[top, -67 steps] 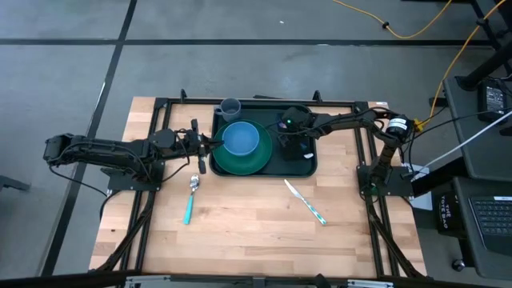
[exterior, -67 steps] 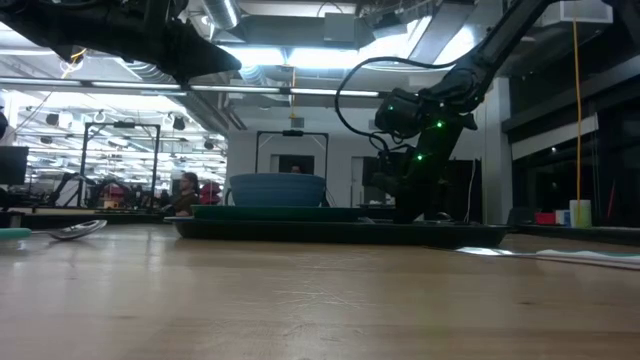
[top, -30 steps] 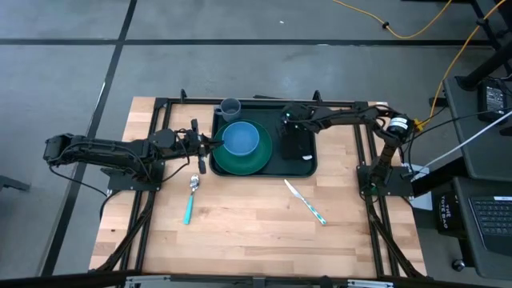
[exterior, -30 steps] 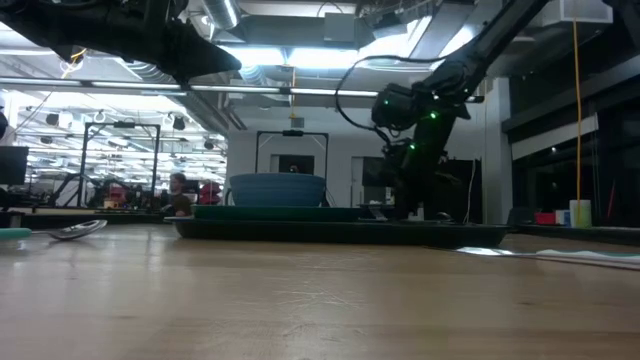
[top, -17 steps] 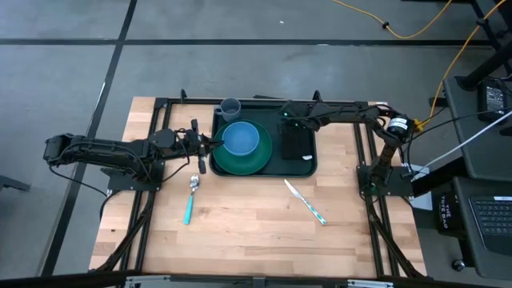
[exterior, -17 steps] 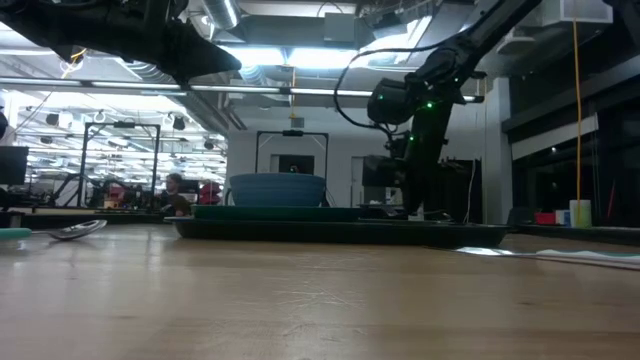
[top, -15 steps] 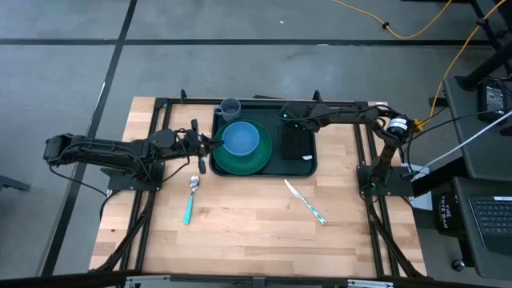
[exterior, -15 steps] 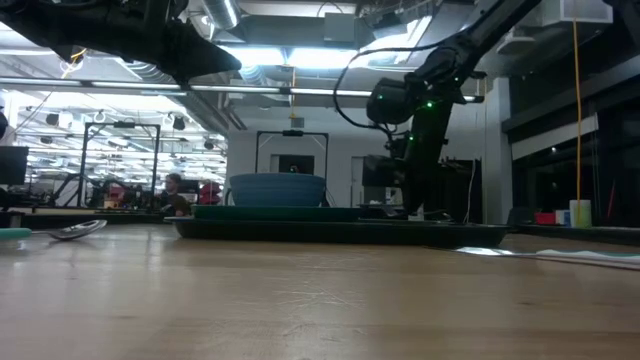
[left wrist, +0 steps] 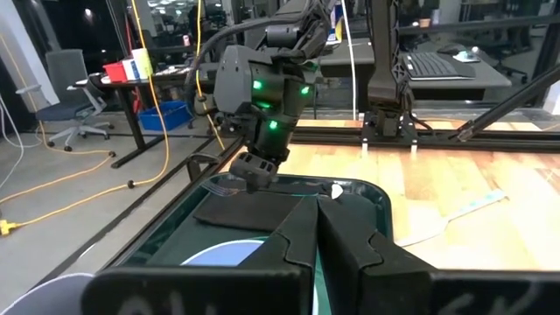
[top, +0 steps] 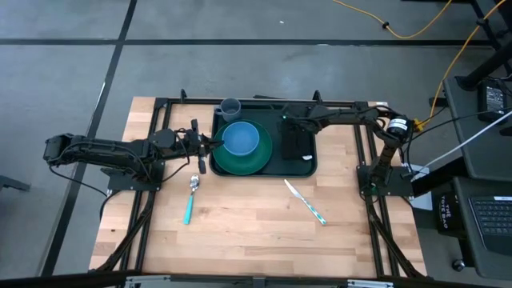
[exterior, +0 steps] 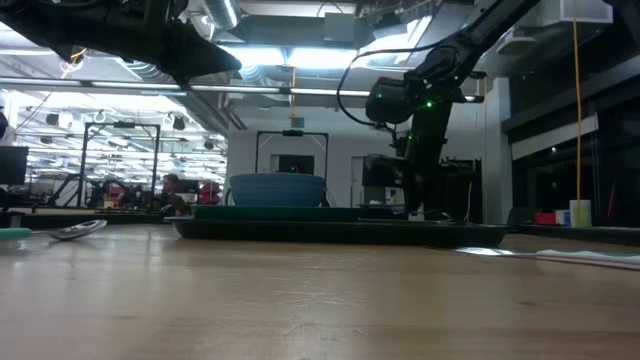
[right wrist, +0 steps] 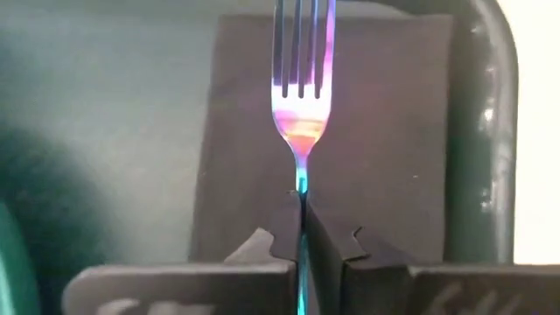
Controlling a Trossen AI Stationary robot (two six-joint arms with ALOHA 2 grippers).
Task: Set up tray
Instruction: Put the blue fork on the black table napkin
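tray: your large dark green rectangular plastic tray (top: 314, 164) with raised rim sits at the far middle of the wooden table (top: 256, 232); take it as the landmark.
plate: round green plate (top: 258, 164) lies in the tray's left half, with a blue bowl (top: 240, 138) on it.
cup: small grey-blue cup (top: 230, 107) stands in the tray's far-left corner, just beyond the bowl.
mat: flat black rectangle (top: 294, 146) lies in the tray's right half, beside the plate.
right gripper: right gripper (right wrist: 302, 229) hangs over the black rectangle, fingers pinched tight on the thin handle of a fork (right wrist: 302, 83) with a teal handle. Tines point away from the wrist, over the rectangle. You cannot tell from these views whether the fork touches it.
left gripper: left gripper (top: 210, 145) hovers at the tray's left edge, next to the plate; fingers (left wrist: 302, 236) closed together with nothing between them.
spoon: metal spoon with teal handle (top: 190, 201) lies on the table, near and left of the tray's near-left corner.
knife: knife with teal handle (top: 306, 202) lies diagonally on the table, just in front of the tray's near-right corner.
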